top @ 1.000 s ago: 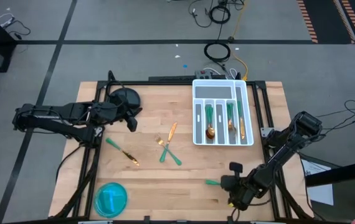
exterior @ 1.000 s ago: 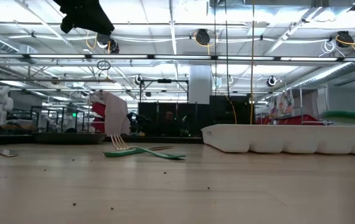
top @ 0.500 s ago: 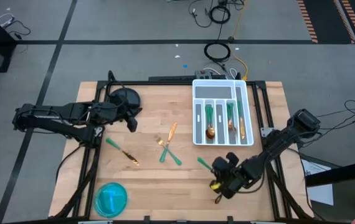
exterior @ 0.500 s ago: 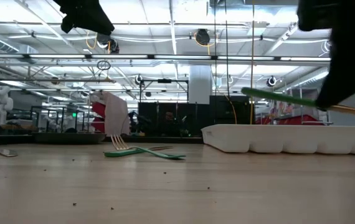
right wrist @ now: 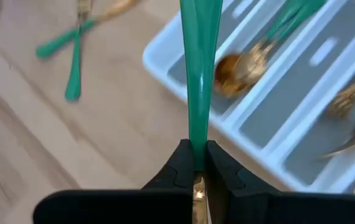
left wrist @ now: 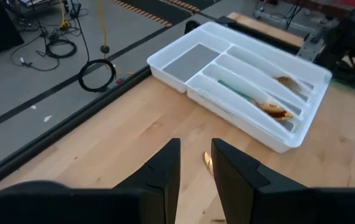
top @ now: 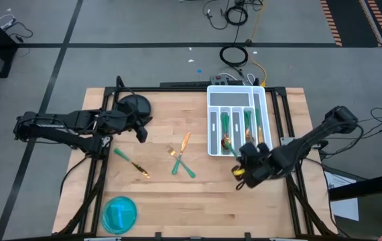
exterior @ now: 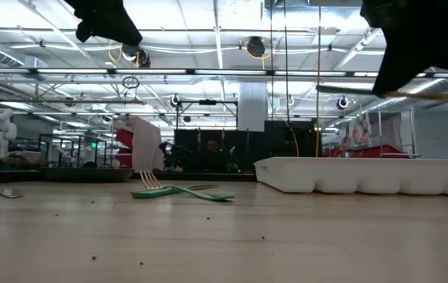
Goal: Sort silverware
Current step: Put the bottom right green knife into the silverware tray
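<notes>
1. One green-handled utensil (right wrist: 201,68), gold end toward the wrist, is clamped in the right tool (right wrist: 196,163); the slim handle points out over the near end of the white tray (top: 211,100), raised off the tabletop (top: 157,194). Which kind of piece it is cannot be told.
2. Several pieces lie in the tray's long compartments: a spoon (right wrist: 243,62) with green handle in one slot, more gold-headed pieces (right wrist: 345,93) in slots beside it.
3. Two crossed pieces, a fork (top: 175,161) among them, lie on the bare wood mid-tabletop; the other is a gold-bladed piece (top: 185,140).
4. One further piece (top: 131,163) lies apart, toward the left arm's side.
5. Right tool: clenched on the handle, at the tray's near corner in the high view (top: 246,164).
6. Left tool (left wrist: 195,165): fingers slightly parted, grasping nothing, held above the tabletop's far left part.
7. Blue round bowl (top: 119,214): near-left corner of the tabletop, well apart from the cutlery.
</notes>
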Controlling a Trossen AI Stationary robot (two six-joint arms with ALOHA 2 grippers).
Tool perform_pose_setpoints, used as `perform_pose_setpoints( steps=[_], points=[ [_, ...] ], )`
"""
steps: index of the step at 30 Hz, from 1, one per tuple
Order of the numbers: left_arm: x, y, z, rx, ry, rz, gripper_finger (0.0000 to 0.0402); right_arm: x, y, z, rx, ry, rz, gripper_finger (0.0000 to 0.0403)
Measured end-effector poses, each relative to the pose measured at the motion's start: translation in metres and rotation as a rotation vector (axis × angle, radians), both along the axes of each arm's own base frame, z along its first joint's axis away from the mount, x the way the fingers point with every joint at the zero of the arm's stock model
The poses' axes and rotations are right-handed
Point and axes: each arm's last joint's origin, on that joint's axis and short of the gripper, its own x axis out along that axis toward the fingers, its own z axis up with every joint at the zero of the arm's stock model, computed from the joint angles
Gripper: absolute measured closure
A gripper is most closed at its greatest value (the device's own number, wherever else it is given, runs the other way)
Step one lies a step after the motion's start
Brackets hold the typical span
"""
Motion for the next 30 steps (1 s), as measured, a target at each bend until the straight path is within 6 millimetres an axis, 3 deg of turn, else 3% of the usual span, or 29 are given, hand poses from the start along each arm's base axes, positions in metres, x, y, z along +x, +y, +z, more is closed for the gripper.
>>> perform_pose_setpoints(
  steps=[7, 19, 23, 30],
  points=[
    [-0.001, 0.000, -0.002, 0.000, 0.028, 0.000, 0.0304, -0.016, -0.035, 0.035, -0.042, -0.075, -0.063, 0.0402],
    [-0.002, 0.000, -0.002, -0.001, 0.027, 0.001, 0.0304, -0.028, -0.090, 0.105, -0.174, 0.057, -0.173, 0.0402],
    [-0.001, 0.000, -0.002, -0.001, 0.027, 0.001, 0.0304, -0.029, -0.107, 0.115, -0.196, 0.081, -0.208, 0.0402],
    [-0.001, 0.000, -0.002, -0.005, 0.024, 0.004, 0.0304, -0.031, -0.132, 0.115, -0.204, 0.122, -0.295, 0.0402]
  ],
)
